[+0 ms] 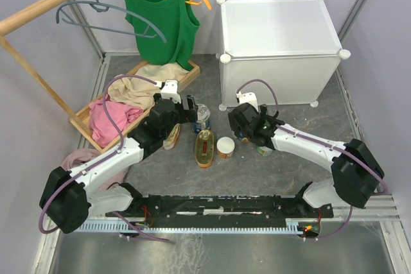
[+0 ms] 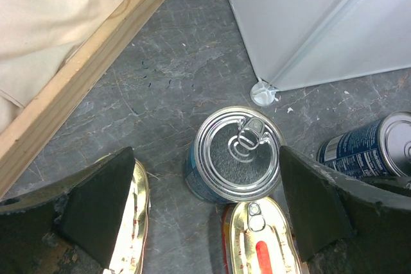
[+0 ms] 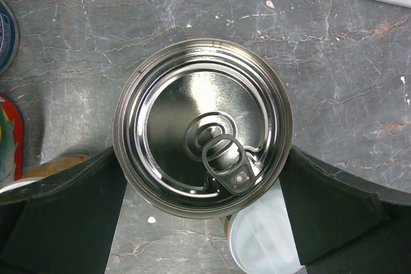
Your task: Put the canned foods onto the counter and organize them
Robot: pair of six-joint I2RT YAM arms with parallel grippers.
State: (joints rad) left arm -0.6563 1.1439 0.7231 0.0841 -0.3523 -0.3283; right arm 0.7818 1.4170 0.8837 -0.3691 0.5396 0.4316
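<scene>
My left gripper (image 1: 192, 110) is open and empty, well above the floor. One tall blue tin (image 2: 237, 155) stands just ahead of its fingers (image 2: 96, 203), just behind the middle flat oval tin. My right gripper (image 1: 247, 134) straddles the second tall blue tin (image 3: 202, 126), with both fingers (image 3: 64, 219) open at its sides. The green-labelled small can (image 1: 264, 150) stands just in front of it, its white lid (image 3: 266, 248) in the right wrist view. The orange-labelled small can (image 1: 225, 147) stands beside the middle oval tin (image 1: 205, 147). The counter (image 1: 280, 25) stands behind, with no cans on its top.
A wooden tray (image 1: 192, 75) of clothes lies at the left, its edge close to my left gripper (image 2: 83, 72). A green top (image 1: 160, 14) hangs on a rail above it. The counter's corner foot (image 2: 264, 92) is just beyond the blue tin.
</scene>
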